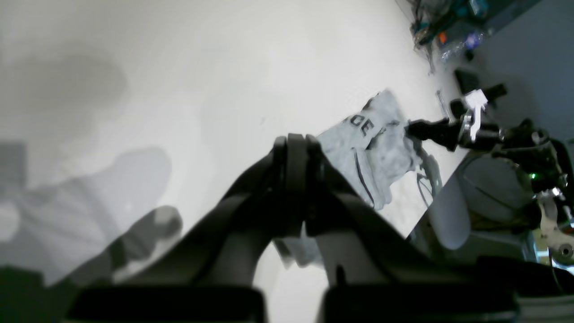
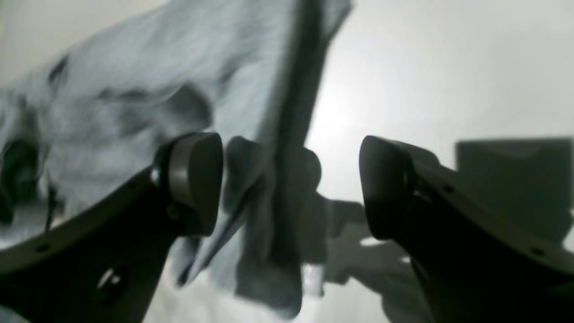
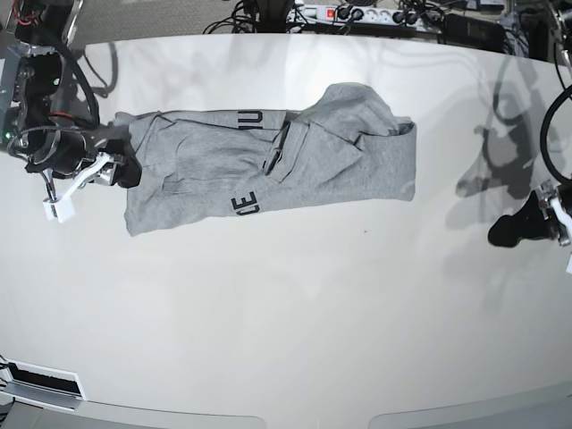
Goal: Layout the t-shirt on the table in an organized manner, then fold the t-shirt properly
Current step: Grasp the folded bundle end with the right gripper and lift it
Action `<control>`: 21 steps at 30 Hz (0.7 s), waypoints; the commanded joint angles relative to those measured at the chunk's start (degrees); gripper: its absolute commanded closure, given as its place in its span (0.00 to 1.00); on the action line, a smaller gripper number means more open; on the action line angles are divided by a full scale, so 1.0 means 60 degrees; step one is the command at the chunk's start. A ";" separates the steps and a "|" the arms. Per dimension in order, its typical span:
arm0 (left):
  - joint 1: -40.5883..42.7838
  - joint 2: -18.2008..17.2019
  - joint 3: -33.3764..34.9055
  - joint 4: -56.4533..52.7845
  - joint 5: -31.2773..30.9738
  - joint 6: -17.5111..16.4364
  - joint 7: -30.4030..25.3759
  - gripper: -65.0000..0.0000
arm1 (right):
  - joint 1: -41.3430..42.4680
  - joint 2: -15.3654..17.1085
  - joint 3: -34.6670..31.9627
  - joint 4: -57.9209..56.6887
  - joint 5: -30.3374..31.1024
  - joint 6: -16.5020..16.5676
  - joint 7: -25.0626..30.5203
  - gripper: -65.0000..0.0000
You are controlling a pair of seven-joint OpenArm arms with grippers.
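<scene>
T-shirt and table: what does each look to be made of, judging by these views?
The t-shirt looks like soft knit fabric, probably cotton: mottled heather grey, matte, creased and bunched in limp folds. The table looks like a hard, smooth white top with a glossy finish, perhaps laminate or plastic: it mirrors shadows and reflections.

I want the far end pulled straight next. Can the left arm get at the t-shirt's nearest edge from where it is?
Probably yes. Bare table lies between the left gripper and the t-shirt, nothing in the way. But its jaws are shut, so they must open first, and it stands well clear of the cloth.
</scene>
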 commanded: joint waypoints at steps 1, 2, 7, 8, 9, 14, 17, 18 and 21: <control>0.0047 -0.0328 -0.0080 0.0142 -0.0226 -0.0046 -0.0073 1.00 | 0.0109 0.0138 0.0036 -0.0178 0.0164 0.0135 0.0127 0.25; 0.0204 -0.0404 -0.0080 0.0142 -0.0219 -0.0046 -0.0098 1.00 | 0.0193 0.0138 0.0036 -0.0506 0.0164 0.0266 0.0164 0.25; 0.0470 -0.0448 -0.0080 0.0142 -0.0226 -0.0046 -0.0240 1.00 | 0.0678 0.0131 0.0036 -0.2062 0.0761 0.0709 0.0138 0.25; 0.0470 -0.0444 -0.0080 0.0142 -0.0226 -0.0046 -0.0240 1.00 | 0.0732 0.0113 0.0036 -0.2255 0.0940 0.0709 0.0022 0.25; 0.0474 -0.0441 -0.0080 0.0142 -0.0222 -0.0046 -0.0240 1.00 | 0.0761 0.0084 0.0036 -0.2353 0.1177 0.0709 -0.0186 0.25; 0.0488 -0.0444 -0.0080 0.0142 -0.0233 -0.0046 -0.0248 1.00 | 0.0761 0.0040 -0.0102 -0.2368 0.2215 0.0709 -0.1330 0.30; 0.0492 -0.0444 -0.0080 0.0142 -0.0310 -0.0046 -0.0277 1.00 | 0.0783 0.0036 -0.0102 -0.2215 0.2335 0.0709 -0.1351 0.54; 0.0492 -0.0444 -0.0080 0.0142 -0.0310 -0.0046 -0.0280 1.00 | 0.0787 0.0036 -0.0102 -0.2116 0.2346 0.0709 -0.1421 0.65; 0.0492 -0.0444 -0.0080 0.0142 -0.0295 -0.0046 -0.0277 1.00 | 0.0787 0.0036 -0.0102 -0.1698 0.2783 0.0709 -0.1865 1.00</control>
